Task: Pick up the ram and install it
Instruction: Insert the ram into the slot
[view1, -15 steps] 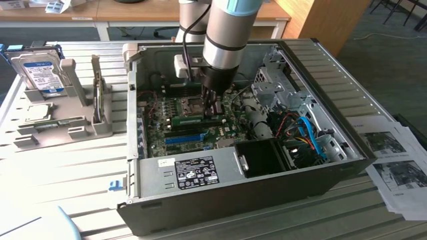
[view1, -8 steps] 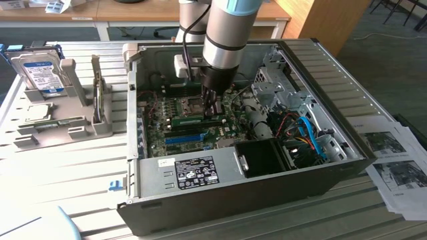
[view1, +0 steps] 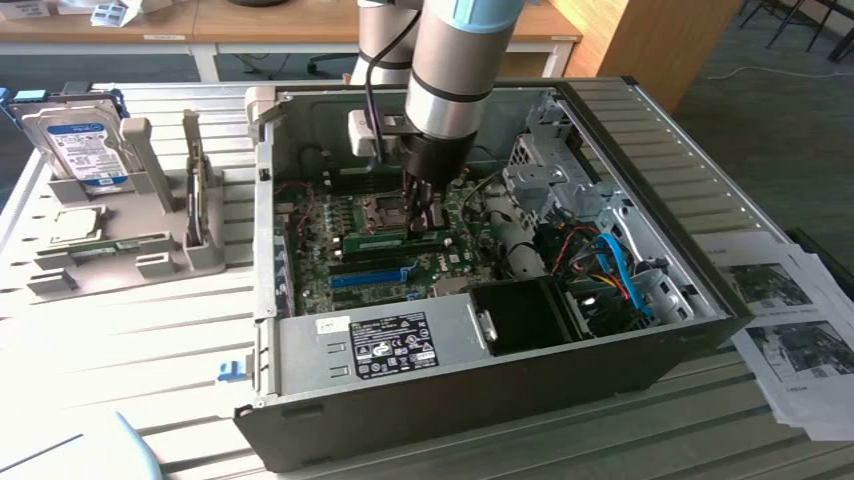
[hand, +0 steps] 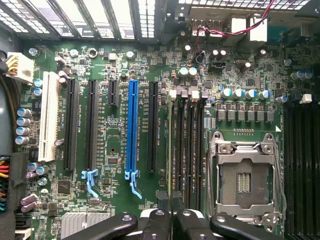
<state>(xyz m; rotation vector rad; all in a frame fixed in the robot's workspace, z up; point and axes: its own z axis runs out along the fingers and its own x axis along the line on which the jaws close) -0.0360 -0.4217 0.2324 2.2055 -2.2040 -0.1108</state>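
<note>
Your gripper (view1: 429, 222) is down inside the open computer case (view1: 694, 215), directly over the motherboard (hand: 120, 200). Its fingers stand narrow, pinched on the upper edge of the ram (view1: 387, 241). The grip sits toward the end of the stick on the exterior view's right.

The ram stands on its long edge, at right angles to the board. It lies at the memory slots (hand: 192, 145) just beside the CPU socket (view1: 387, 212), on the side facing the blue expansion slot (view1: 367, 277). You cannot tell from either view whether the stick is pressed fully home in its slot or only resting on it.

In the wrist view the two fingertips (hand: 159, 220) sit close together, in line with the memory slots. The CPU socket is to one side of them and the blue expansion slot is to the other.

Outside the case, on the exterior view's left, a hard drive (view1: 80, 150) with a blue-and-white label stands upright in a grey holder (view1: 147, 270). Printed sheets (view1: 787, 320) lie on the table on the exterior view's right. Near the case's front edge, the power supply (view1: 387, 345) shows its label.
</note>
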